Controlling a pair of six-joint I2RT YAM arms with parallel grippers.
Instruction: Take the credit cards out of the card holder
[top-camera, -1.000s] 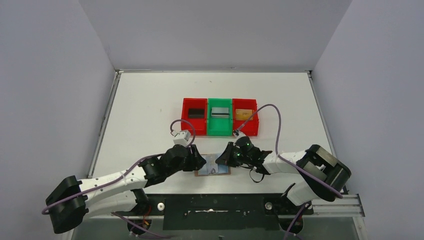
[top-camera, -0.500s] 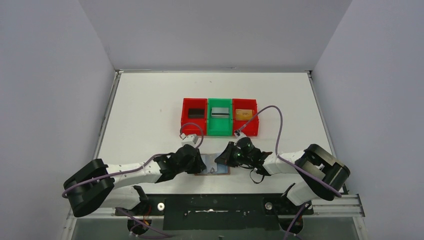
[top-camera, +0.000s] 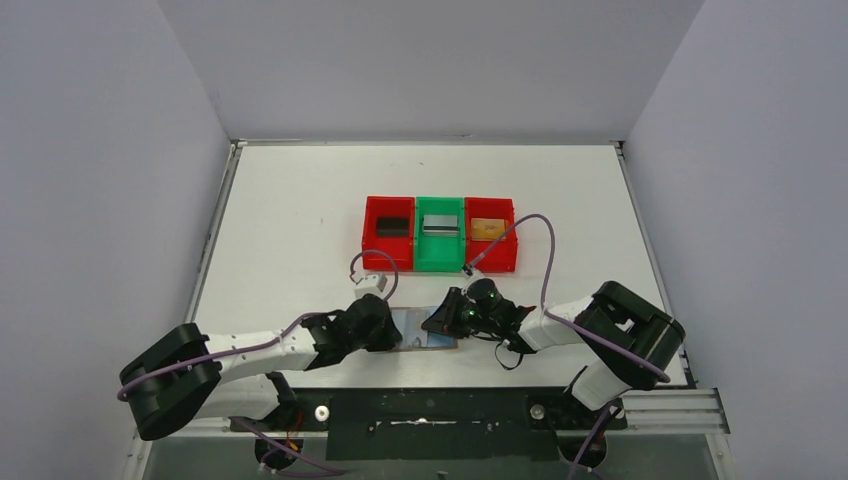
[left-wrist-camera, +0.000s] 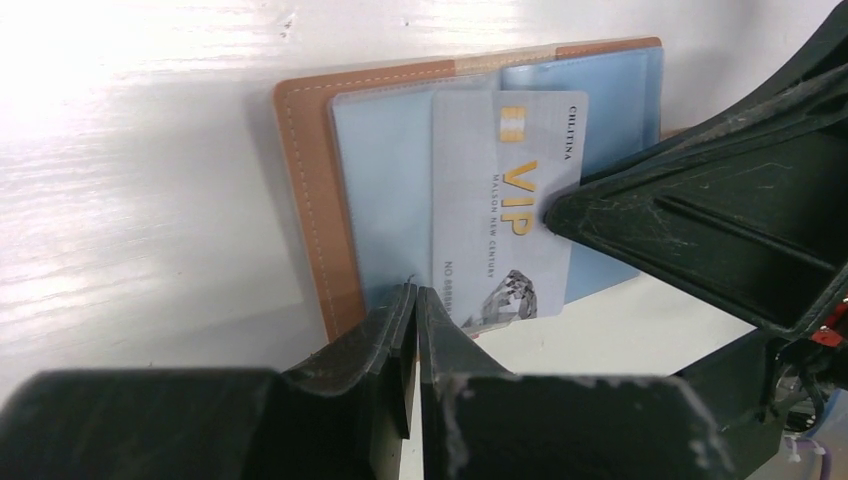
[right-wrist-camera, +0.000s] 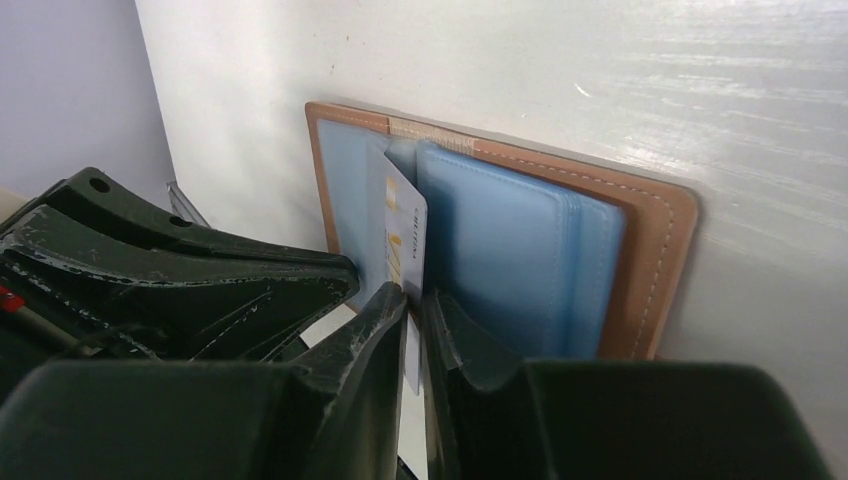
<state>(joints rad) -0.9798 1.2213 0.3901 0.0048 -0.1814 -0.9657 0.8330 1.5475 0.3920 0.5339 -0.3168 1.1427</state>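
The card holder lies open near the table's front edge, tan leather with pale blue pockets; it also shows in the top view and the right wrist view. A silver-grey VIP credit card sticks partly out of a pocket. My right gripper is shut on this card's edge. My left gripper is shut, its tips resting on the holder's blue pocket, with nothing seen between the fingers. In the top view the left gripper and right gripper are apart over the holder.
Three bins stand in a row behind the holder: a red bin with a black card, a green bin with a silver card, a red bin with a gold card. The table's front edge lies just below the holder.
The right gripper has shifted a little left over the holder. The left arm is almost where it was just before, its gripper staying at the holder's left side. More blue inner pocket shows now.
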